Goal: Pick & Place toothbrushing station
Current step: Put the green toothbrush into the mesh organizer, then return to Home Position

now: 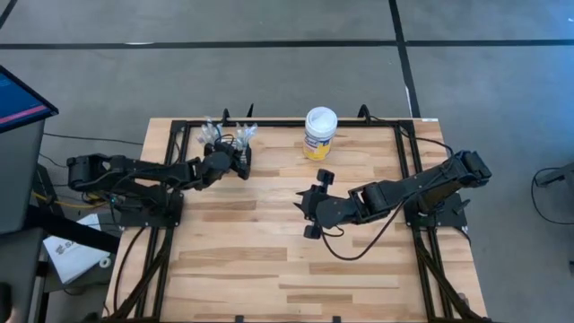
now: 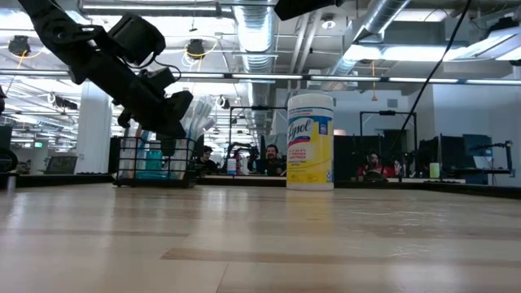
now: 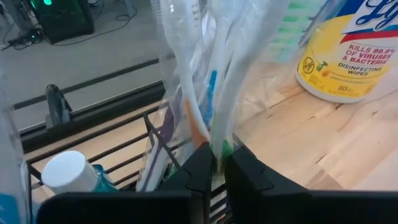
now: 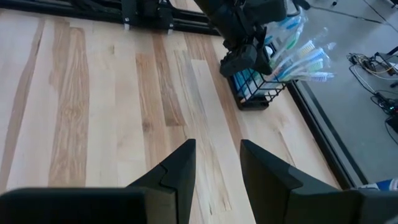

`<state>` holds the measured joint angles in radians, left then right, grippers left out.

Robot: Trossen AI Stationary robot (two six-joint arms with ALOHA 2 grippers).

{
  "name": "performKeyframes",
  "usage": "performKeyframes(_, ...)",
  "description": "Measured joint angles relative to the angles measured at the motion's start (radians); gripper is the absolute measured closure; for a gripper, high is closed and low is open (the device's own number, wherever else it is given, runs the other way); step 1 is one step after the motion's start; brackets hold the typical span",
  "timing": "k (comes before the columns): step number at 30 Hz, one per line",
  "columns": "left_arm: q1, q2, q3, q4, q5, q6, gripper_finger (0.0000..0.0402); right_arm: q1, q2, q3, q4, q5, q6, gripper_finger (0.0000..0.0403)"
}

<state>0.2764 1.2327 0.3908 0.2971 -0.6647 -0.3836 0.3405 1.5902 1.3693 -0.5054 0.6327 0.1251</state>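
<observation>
overhead and table-level views share the basket [image 1: 229,144].

Dark jointed arms, black cables, angular claws

The table [image 1: 269,260] is made of pale, smooth wood planks with a faint sheen, framed by black metal bars. The toothbrushing station [image 4: 258,87] is formed of thin black wire, and clear glossy plastic toothbrushes [image 4: 305,53] are held in it. The tub [image 2: 310,140] appears as smooth plastic with a glossy yellow label.
</observation>
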Motion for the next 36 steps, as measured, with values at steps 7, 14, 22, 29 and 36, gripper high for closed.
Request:
performKeyframes(7, 0.0, 0.0, 0.0, 0.0, 0.017, 0.004, 0.0347, 0.001, 0.0, 0.0, -0.011, 0.04, 0.008, 0.0287)
performKeyframes(14, -0.001, -0.037, 0.0, -0.044, 0.018, 0.005, 0.0323, 0.004, 0.0, 0.0, -0.011, 0.075, 0.007, 0.0287)
performKeyframes(22, -0.001, -0.131, 0.0, -0.1, 0.089, 0.008, 0.0293, 0.002, -0.008, -0.08, 0.06, 0.088, 0.0, 0.0287)
performKeyframes(29, -0.008, -0.23, 0.0, -0.142, 0.177, 0.037, 0.028, -0.008, -0.009, -0.137, 0.132, 0.095, 0.005, 0.0287)
performKeyframes(36, -0.114, -0.306, 0.0, -0.166, 0.19, 0.069, 0.0281, -0.01, -0.094, -0.249, 0.25, 0.135, -0.012, 0.0295)
